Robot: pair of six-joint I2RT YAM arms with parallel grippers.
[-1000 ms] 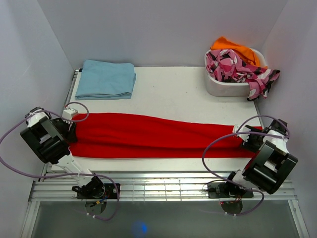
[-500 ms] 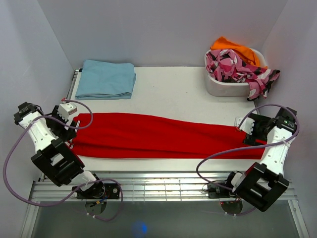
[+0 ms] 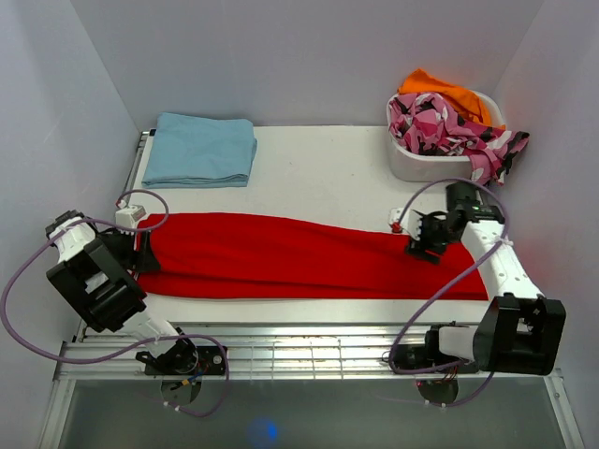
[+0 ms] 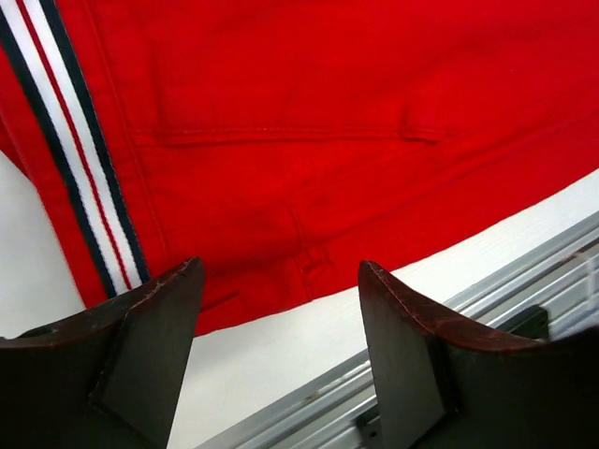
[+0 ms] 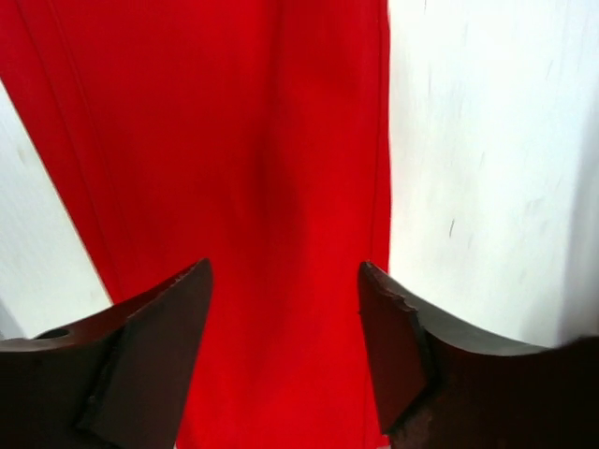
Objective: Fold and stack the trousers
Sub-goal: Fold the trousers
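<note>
The trousers lie flat, waist end under the spread, empty left gripper, leg under the right gripper, also spread. The crosswise fold is probably next and needs a pinch on one end. Beyond the right jaws, a white tub holds a patterned garment and an orange cloth.

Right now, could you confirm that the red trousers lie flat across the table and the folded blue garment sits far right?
Not quite: the folded blue garment sits far left, as the top external view shows. The trousers do lie flat across the table.
</note>
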